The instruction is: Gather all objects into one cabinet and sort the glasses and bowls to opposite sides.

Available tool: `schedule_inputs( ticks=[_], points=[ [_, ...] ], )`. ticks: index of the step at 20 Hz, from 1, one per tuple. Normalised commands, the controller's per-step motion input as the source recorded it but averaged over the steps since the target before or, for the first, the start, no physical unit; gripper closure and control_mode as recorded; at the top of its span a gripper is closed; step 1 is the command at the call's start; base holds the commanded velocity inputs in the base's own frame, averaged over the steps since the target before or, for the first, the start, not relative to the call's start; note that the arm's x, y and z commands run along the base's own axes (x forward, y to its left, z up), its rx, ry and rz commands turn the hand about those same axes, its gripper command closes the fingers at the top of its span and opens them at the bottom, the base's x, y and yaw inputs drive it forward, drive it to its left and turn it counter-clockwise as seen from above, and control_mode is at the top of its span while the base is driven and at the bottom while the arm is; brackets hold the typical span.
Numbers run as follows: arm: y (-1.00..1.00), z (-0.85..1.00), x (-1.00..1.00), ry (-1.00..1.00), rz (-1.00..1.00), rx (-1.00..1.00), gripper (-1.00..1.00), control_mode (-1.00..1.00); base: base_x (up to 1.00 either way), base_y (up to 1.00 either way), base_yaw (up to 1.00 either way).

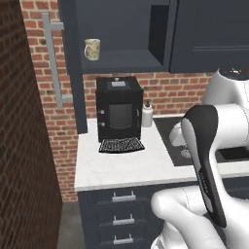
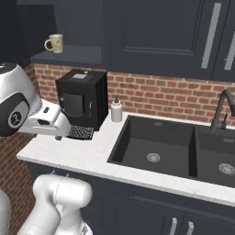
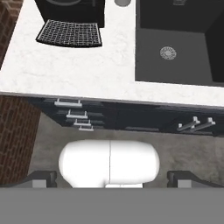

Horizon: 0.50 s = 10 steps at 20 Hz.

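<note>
Mug (image 1: 92, 49), beige and patterned, stands upright on the dark shelf (image 1: 121, 64) of the open navy wall cabinet (image 1: 116, 29), its handle turned to the side and its long axis vertical. From your pincer (image 3: 112, 178) it lies well above and forward, past the counter edge and higher than the black coffee machine (image 1: 119, 109). The pincer itself points down at the floor in front of the drawers (image 3: 74, 114), jaws spread wide with nothing between them, so you have it released. The white countertop (image 1: 126, 163) and the dark sink (image 2: 158, 149) sit ahead of and beyond the fingertips in the hand view. You would need, by my reading, to raise and tip the hand upward toward the shelf before any grasp; no other cups or the bowl are visible from here
</note>
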Motion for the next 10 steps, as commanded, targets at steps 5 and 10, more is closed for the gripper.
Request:
schedule_inputs(
  ticks=[5, 10],
  points=[
    [0.00, 0.00, 0.00, 0.00, 0.00, 0.00, -1.00, 1.00, 0.55, 0.00, -0.19],
    [0.00, 0.00, 0.00, 0.00, 0.00, 0.00, -1.00, 1.00, 0.50, 0.00, -0.06]
  ],
)
